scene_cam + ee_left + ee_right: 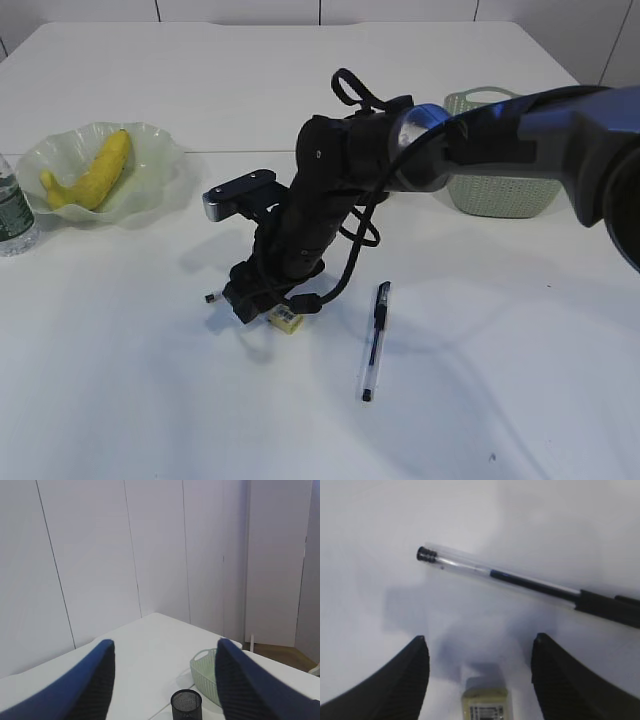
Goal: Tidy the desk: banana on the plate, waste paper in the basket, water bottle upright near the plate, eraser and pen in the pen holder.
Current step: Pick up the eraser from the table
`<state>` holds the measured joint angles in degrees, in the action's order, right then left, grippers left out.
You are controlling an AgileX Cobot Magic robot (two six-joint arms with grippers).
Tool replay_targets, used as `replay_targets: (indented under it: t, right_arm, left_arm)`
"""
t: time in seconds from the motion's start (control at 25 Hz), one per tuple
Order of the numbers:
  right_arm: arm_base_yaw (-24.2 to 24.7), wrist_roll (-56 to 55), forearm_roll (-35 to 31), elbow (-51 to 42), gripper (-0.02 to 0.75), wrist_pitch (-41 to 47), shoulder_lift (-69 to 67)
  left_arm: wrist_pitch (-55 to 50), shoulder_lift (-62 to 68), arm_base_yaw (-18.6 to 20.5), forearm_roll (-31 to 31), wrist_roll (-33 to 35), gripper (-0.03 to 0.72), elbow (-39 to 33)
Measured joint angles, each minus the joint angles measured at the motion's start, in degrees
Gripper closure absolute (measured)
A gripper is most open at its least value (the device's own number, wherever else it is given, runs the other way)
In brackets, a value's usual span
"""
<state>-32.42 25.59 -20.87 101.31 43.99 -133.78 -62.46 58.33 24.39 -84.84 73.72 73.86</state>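
My right gripper [252, 302] [480, 639] is low over the desk [480, 330], open, its jaws on either side of the pale yellow eraser [287, 322] [485, 702] without touching it. The pen [375, 340] [520, 582] lies just beyond. The banana [95, 172] rests on the green plate [150, 140], and the water bottle [12, 215] stands upright at its left. My left gripper [165, 645] hangs open and empty in the air, looking at the pen holder [186, 706] and the basket [205, 672] [495, 190]. The waste paper is out of view.
The right arm [340, 180] reaches across the middle of the desk and hides part of the basket. A seam [230, 152] runs across the tabletop. White wall panels [100, 555] stand behind the desk.
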Motion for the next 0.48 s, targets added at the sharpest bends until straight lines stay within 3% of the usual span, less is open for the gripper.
replay_targets:
  t: [0.48]
  right_arm:
    - [0.0, 0.3, 4.6, 0.5, 0.256, 6.1, 0.2]
  left_arm:
    - [0.0, 0.0, 0.0, 0.0, -0.1, 0.245, 0.0]
